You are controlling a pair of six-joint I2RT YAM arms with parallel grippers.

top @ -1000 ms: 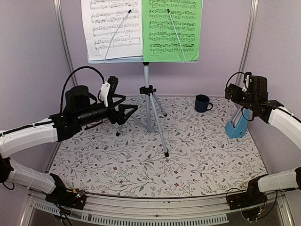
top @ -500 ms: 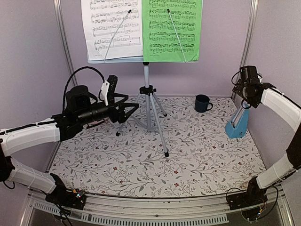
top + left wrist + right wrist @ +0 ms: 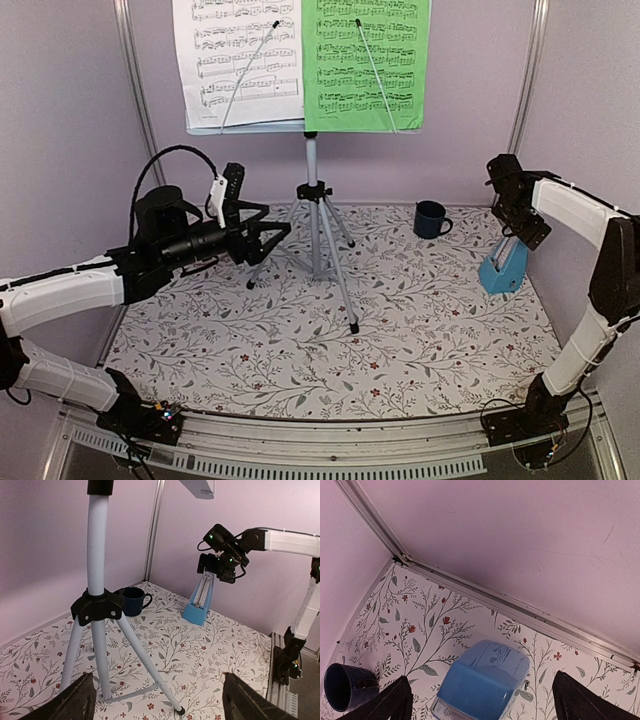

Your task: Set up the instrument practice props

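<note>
The music stand (image 3: 312, 200) stands on its silver tripod at the back middle of the table, with its pole and legs (image 3: 96, 575) close in the left wrist view. A white page (image 3: 240, 60) and a green page (image 3: 365, 65) rest on it side by side under thin wire holders. My left gripper (image 3: 277, 238) is open just left of the tripod, and nothing lies between its fingers (image 3: 157, 682). The blue metronome (image 3: 503, 266) stands upright by the right wall. My right gripper (image 3: 522, 232) hangs open above it, its fingers on either side of the metronome's top (image 3: 481, 682) without touching it.
A dark blue mug (image 3: 431, 219) stands at the back, between the tripod and the metronome; it also shows behind the tripod (image 3: 134, 600) and at the left edge (image 3: 345, 687). The lilac right wall and its frame rail (image 3: 520, 612) run close beside the metronome.
The right arm has swung its wrist left and down, turning the gripper to point down over the metronome. The left gripper has barely shifted beside the tripod.
</note>
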